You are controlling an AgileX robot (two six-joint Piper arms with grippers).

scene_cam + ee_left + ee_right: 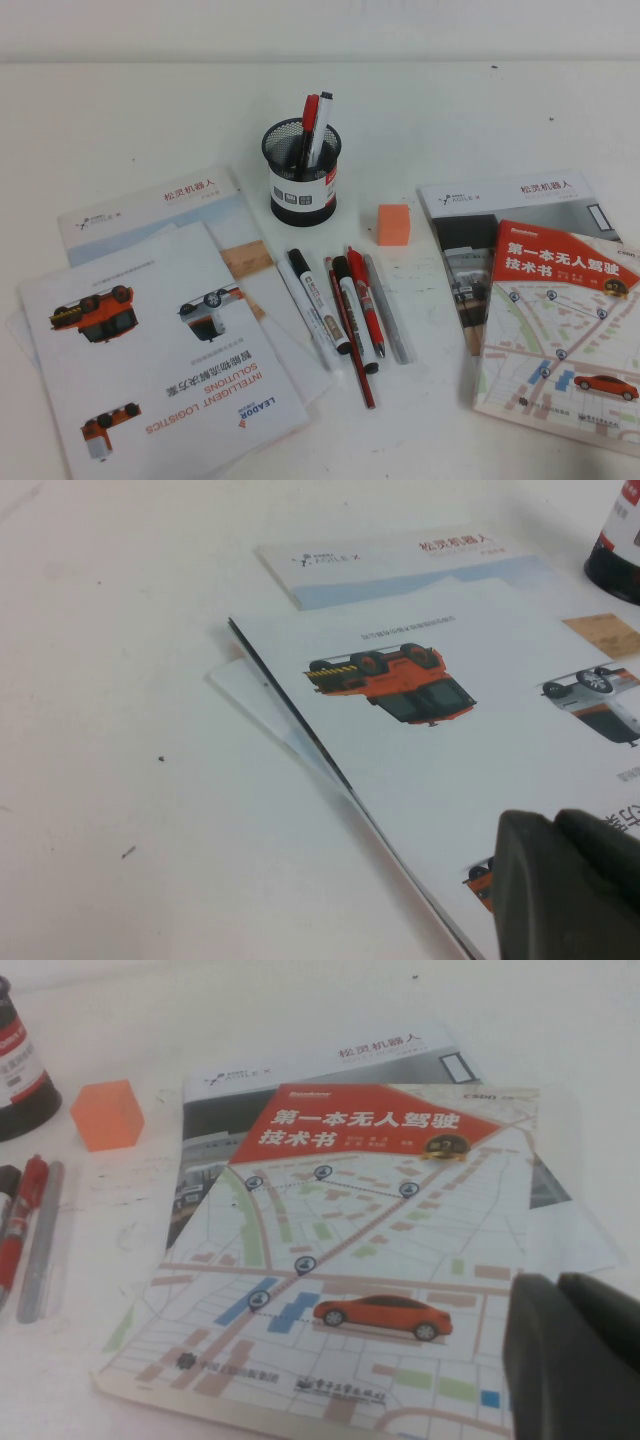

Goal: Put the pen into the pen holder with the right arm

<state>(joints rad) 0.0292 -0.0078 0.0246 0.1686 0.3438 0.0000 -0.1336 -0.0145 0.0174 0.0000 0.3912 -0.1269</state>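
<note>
Neither arm appears in the high view. The left gripper (565, 880) shows only as a dark bulk at the edge of the left wrist view, held above the brochure with the orange vehicles (450, 740); whether its fingers are apart or together cannot be told. The right gripper (575, 1355) shows likewise in the right wrist view, held above the map-cover book (340, 1260); its fingers cannot be judged either. Neither gripper holds anything that can be seen.

The pen (385, 310), slim and silver-grey, lies flat on the table (120, 120), outermost on the right of a row of writing tools, just beside the red pen (365, 300) and in front of the pen holder (302, 170).

Count, row on the table: two white black-capped markers (318, 300), one red pencil (350, 345), one red pen, one silver-grey pen. The pen holder stands upright and contains two items, one red-capped and one white with a black tip.

One orange block (394, 224) sits between the pen holder and the books on the right. Printed matter: three items on the left, two on the right.
</note>
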